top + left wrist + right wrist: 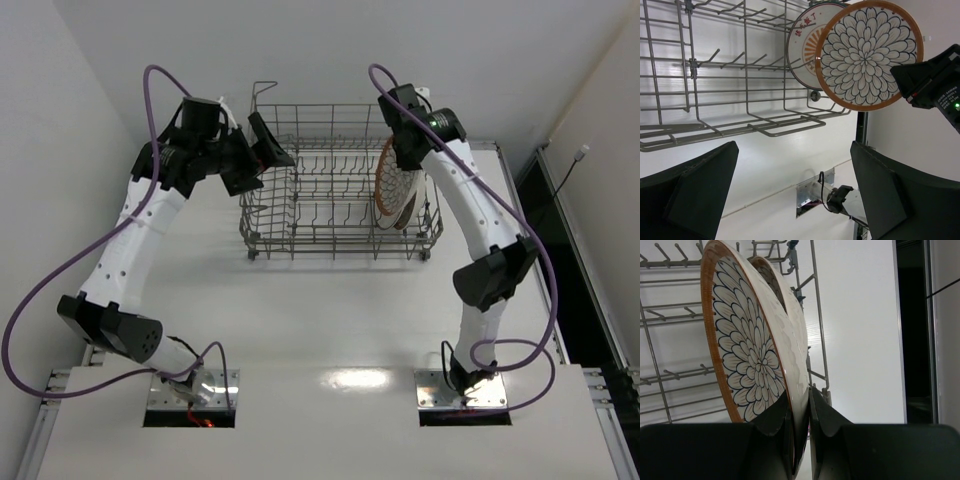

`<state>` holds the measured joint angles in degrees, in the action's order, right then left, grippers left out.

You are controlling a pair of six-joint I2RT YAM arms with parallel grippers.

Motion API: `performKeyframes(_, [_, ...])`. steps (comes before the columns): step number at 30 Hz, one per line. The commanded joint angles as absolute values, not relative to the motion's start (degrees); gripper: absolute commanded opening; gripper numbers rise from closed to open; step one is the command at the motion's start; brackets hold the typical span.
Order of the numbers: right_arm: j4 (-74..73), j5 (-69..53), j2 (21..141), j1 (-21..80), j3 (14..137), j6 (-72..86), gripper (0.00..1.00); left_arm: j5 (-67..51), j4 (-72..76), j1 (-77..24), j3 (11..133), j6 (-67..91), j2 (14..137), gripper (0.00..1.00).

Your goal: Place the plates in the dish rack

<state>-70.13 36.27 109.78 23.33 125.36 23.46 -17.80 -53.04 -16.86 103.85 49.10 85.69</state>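
Observation:
The grey wire dish rack (300, 240) stands at the back of the table. My right gripper (397, 150) is shut on the rim of a petal-patterned plate (392, 185), held on edge at the rack's right end. In the right wrist view its fingers (799, 405) pinch that plate (747, 350) from both sides. A second plate (775, 277) stands just behind it. The left wrist view shows the held plate (867, 55) overlapping a sunburst plate (802, 47). My left gripper (258, 160) hangs open and empty at the rack's far left corner (793, 150).
The rack's left and middle rows of tines (715, 60) hold nothing. A dark gap (545, 200) runs along the table's right edge. White walls close in behind and beside the rack. The right arm's base (837, 197) sits at the near edge.

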Motion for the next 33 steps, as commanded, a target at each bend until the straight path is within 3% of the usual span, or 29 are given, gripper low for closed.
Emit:
performKeyframes(1, [-62.75,39.38,110.3,24.52,126.12,22.76,0.0,-18.63,-53.53,-16.44,106.87,48.52,86.31,0.95])
performKeyframes(33, [-61.08,47.37,118.65,27.16,124.1,19.16,0.0,-18.63,-56.34,-16.44,108.98,49.66,87.36,0.95])
